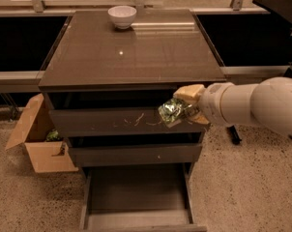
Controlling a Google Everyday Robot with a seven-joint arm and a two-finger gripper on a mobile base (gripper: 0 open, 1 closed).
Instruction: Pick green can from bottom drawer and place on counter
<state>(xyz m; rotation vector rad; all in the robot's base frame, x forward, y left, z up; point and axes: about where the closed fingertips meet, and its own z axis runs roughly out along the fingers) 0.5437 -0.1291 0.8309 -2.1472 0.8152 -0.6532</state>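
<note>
Look at your bench [136, 57]: its top is flat, shiny and grey-brown. One white bowl [122, 16] sits on it, at the back edge, a bit left of the middle. Down on the speckled floor [247, 187], an open cardboard box [39, 146] stands left of the bench. Your tool [183, 108] hangs just under the bench's front edge, on the right, gripping the green can [169, 112].
</note>
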